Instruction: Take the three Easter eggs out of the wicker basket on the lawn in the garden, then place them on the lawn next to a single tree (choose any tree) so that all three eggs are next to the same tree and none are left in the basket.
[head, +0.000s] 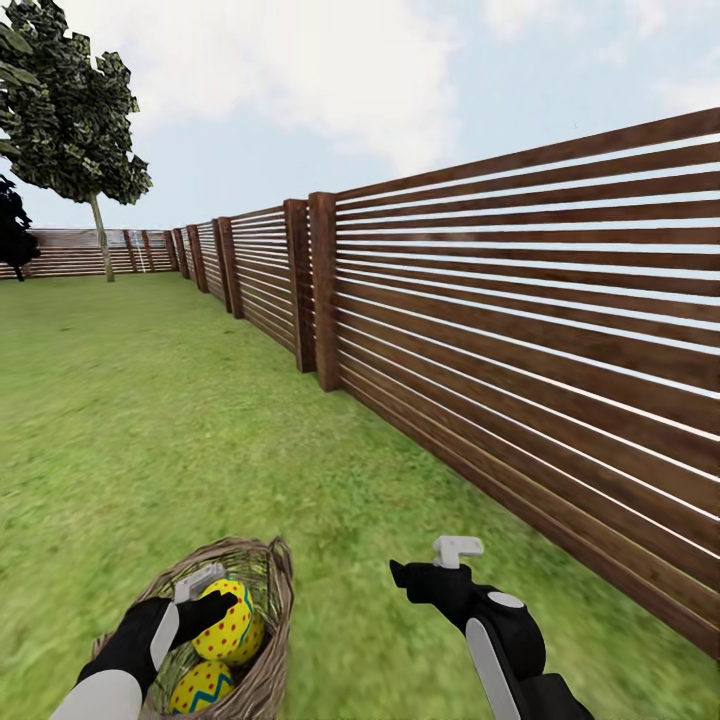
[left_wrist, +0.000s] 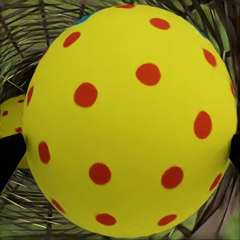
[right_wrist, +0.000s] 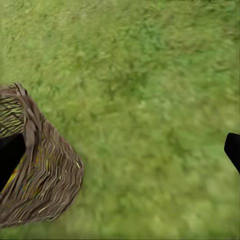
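The wicker basket (head: 268, 650) stands on the lawn (head: 150, 420) at the lower left of the head view. My left gripper (head: 215, 600) reaches into it and is shut on a yellow, red-dotted Easter egg (head: 225, 622), which looms large in the left wrist view (left_wrist: 130, 120) between two black fingertips (left_wrist: 9, 156). A second egg (head: 203, 686) with a zigzag band lies lower in the basket, and another egg (left_wrist: 10, 117) peeks out beside the held one. My right gripper (head: 425, 565) hovers open over grass, to the right of the basket (right_wrist: 45, 175).
A dark brown slatted fence (head: 520, 330) runs along the right side and back of the garden. A tree with a pale trunk (head: 99, 240) stands far off at the back left, with a black tree (head: 12, 230) at the left edge. Open grass lies between.
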